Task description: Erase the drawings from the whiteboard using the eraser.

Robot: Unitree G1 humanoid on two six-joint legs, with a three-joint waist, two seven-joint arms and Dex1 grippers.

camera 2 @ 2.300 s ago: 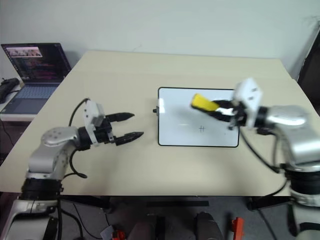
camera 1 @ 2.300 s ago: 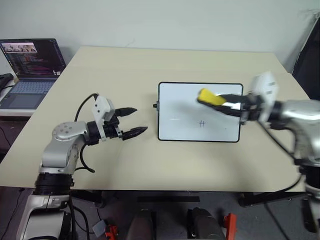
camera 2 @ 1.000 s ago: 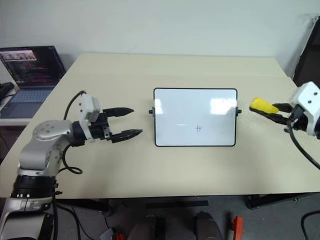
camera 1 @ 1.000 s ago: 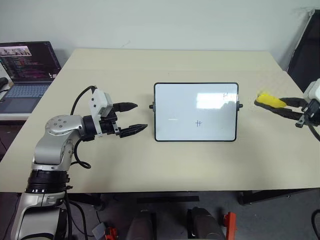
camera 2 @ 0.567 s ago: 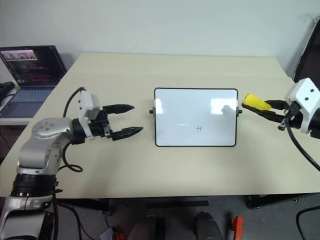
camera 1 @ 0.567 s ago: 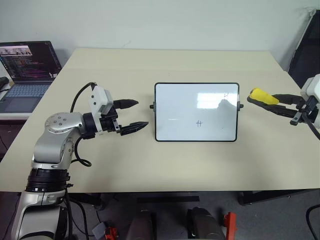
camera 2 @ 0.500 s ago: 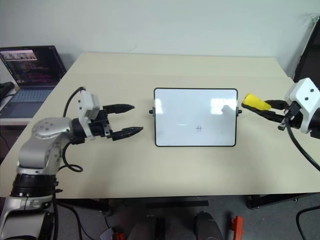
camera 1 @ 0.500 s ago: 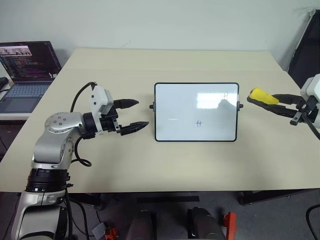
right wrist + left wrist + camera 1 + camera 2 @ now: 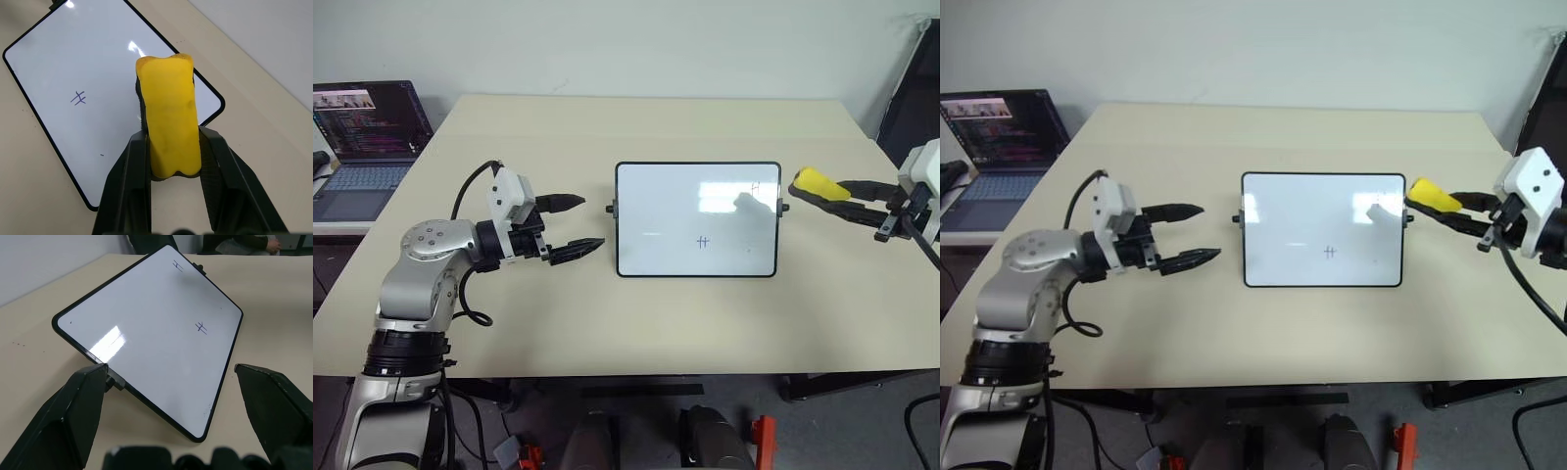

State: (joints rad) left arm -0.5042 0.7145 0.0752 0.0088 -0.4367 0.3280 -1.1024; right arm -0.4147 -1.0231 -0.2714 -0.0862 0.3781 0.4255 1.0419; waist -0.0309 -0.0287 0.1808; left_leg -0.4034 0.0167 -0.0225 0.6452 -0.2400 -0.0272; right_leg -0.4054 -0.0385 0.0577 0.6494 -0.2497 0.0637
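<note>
The whiteboard (image 9: 697, 219) stands tilted in the middle of the table. Two of the drawings show on it: a hash-like mark (image 9: 703, 241) near the centre and a tiny H-like mark (image 9: 755, 186) near the far right corner. My right gripper (image 9: 803, 191) is shut on the yellow eraser (image 9: 818, 182), which hangs just off the board's right edge, apart from the surface. The right wrist view has the eraser (image 9: 168, 122) squeezed between both fingers, over that edge. My left gripper (image 9: 592, 221) stands open to the left of the board, empty, fingers pointing at it.
The beige table (image 9: 636, 313) has free room around the board. An open laptop (image 9: 367, 137) sits on a lower surface off the table's far left corner. A small black knob (image 9: 610, 209) sticks out from the board's left edge.
The right gripper had the eraser over the board, then drew off to the right. Over the last second it has come back a little toward the board's right edge. The left arm has kept still.
</note>
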